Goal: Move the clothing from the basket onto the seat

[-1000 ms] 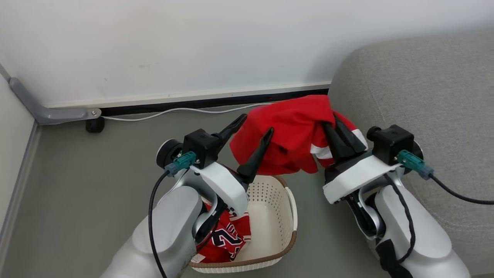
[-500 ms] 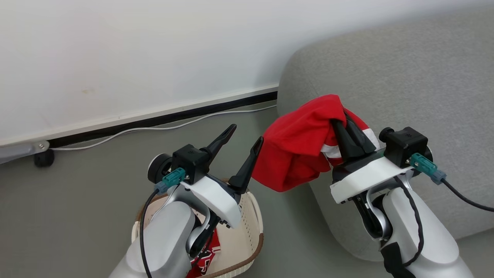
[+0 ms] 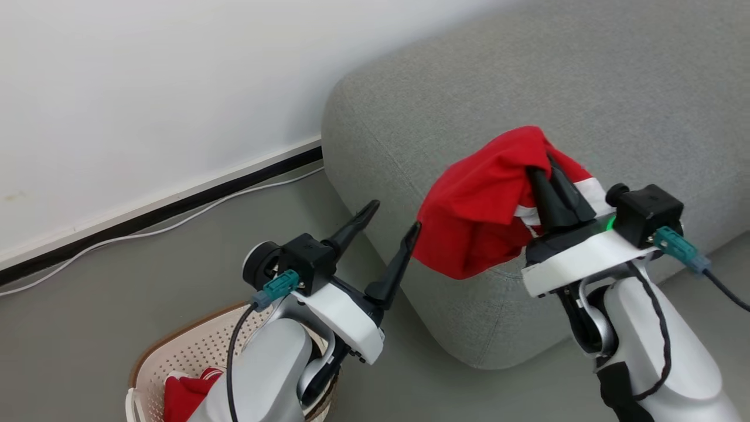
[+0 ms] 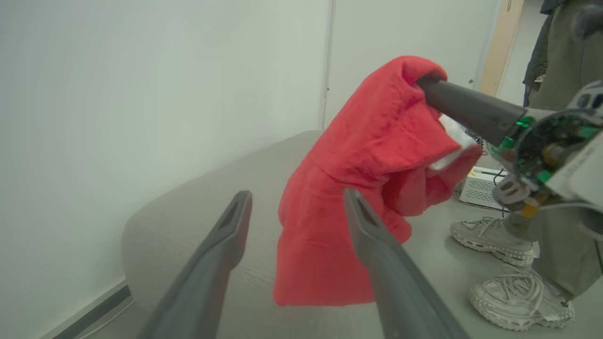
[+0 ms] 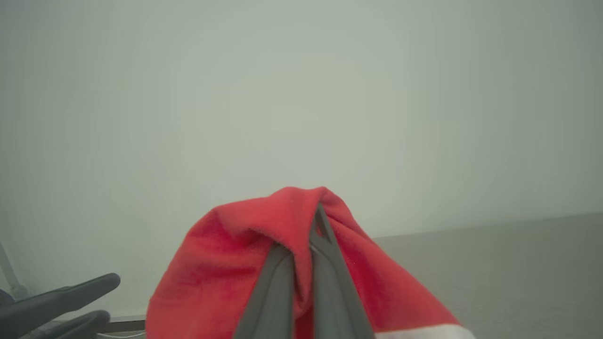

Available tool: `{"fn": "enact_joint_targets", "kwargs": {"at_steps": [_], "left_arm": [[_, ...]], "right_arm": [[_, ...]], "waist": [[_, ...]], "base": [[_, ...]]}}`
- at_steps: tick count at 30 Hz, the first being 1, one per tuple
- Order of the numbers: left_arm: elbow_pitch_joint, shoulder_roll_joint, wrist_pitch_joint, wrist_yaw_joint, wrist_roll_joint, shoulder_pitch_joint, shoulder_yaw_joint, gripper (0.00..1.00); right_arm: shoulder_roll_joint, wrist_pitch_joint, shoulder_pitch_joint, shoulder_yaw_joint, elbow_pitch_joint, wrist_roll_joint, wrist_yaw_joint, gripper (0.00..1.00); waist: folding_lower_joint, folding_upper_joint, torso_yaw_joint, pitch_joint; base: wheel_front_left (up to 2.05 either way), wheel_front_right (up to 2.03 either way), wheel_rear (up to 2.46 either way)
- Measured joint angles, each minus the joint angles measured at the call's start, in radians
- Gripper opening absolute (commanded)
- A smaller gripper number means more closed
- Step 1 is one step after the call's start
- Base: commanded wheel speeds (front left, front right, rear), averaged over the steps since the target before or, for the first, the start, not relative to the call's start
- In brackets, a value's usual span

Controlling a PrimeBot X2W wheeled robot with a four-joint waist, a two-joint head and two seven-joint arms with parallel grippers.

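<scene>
My right gripper (image 3: 542, 165) is shut on a plain red garment with a white band (image 3: 474, 217), which hangs bunched in the air over the front corner of the grey seat (image 3: 527, 88). In the right wrist view the fingers (image 5: 282, 282) pinch a fold of the red fabric (image 5: 226, 263). My left gripper (image 3: 395, 215) stands open and empty just left of the cloth; between its fingers (image 4: 226, 245) I see the hanging garment (image 4: 377, 141). The cream basket (image 3: 187, 351) sits at the lower left behind my left forearm, with more red clothing (image 3: 181, 395) inside.
A white wall with a black baseboard runs behind, and a white cable (image 3: 176, 220) lies on the grey floor along it. In the left wrist view a person's pale shoes (image 4: 494, 235) and a white box (image 4: 480, 186) stand on the floor beyond the seat.
The head camera has swung right, so the seat takes up more of the picture and the basket sits at the lower left. The held garment now hangs over the seat's corner. Both grippers' states are unchanged.
</scene>
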Motion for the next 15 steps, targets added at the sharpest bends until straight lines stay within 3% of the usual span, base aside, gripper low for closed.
{"fn": "enact_joint_targets", "kwargs": {"at_steps": [15], "left_arm": [[0.007, -0.002, -0.003, 0.0, -0.057, -0.04, -0.117, 1.0]], "right_arm": [[-0.035, 0.0, 0.078, -0.188, -0.152, -0.021, 0.0, 0.0]], "waist": [[0.0, 0.0, -0.043, 0.044]], "base": [[0.0, 0.0, 0.0]]}}
